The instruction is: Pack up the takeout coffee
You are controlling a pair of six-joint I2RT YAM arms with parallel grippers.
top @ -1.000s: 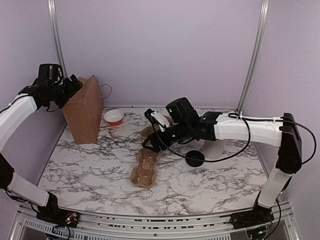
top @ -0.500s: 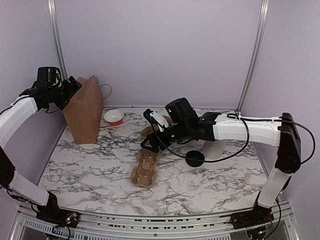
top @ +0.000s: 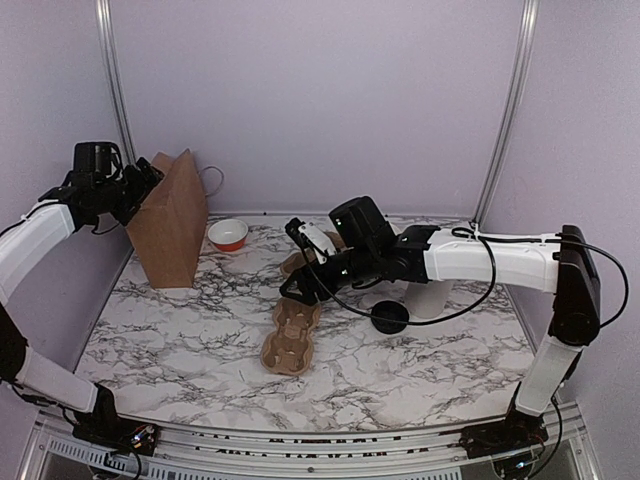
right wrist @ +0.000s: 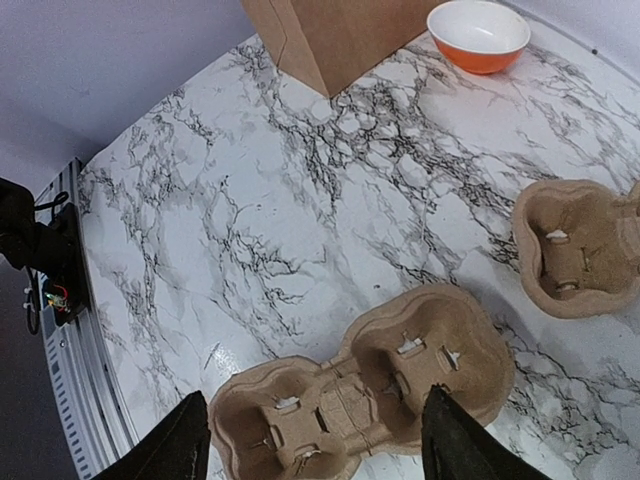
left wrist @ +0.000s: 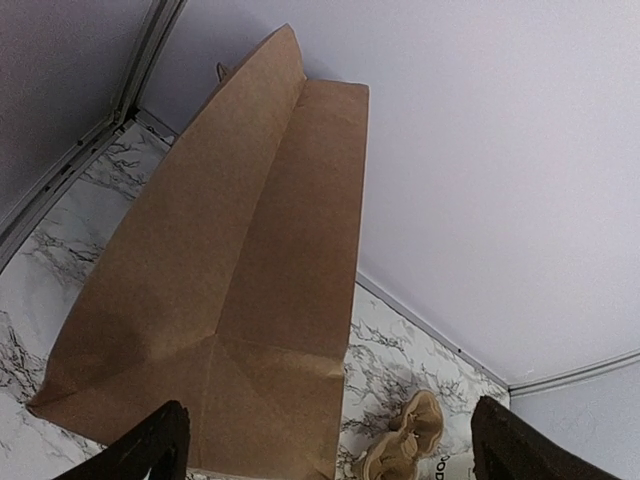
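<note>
**Ana:** What just changed?

**Ben:** Not much. The right fingers (right wrist: pixel 182 452) slid a tiny bit left and down. Now they hang over the far end of the long brown cardboard cup tray (top: pixel 290 338). They are apart, with nothing between them.

**Ana:** And the other arm?

**Ben:** The left fingers (left wrist: pixel 155 450) pulled back a little. They are wide apart too, and hold nothing. They are far to the left of the long tray.

**Ana:** So is the coffee packed?

**Ben:** Not yet, I think. Nothing is held or moved yet.

**Ana:** Let's count, starting close.

**Ben:** One long tray. One round black plastic lid (top: pixel 390 318), flat on the marble table (top: pixel 180 330), to the right of the tray. One white tube shape (top: pixel 432 298) just past the lid, half hidden. One smaller brown cardboard tray (right wrist: pixel 575 250) behind the long tray.

**Ana:** And the cup?

**Ben:** Only the edge of one small white paper cup with black letters (left wrist: pixel 452 466) shows, behind the long tray.

**Ana:** Farther back?

**Ben:** One orange bowl with a white inside (top: pixel 228 235) and one tall brown paper bag (top: pixel 170 225), both far left of the tray.
</note>
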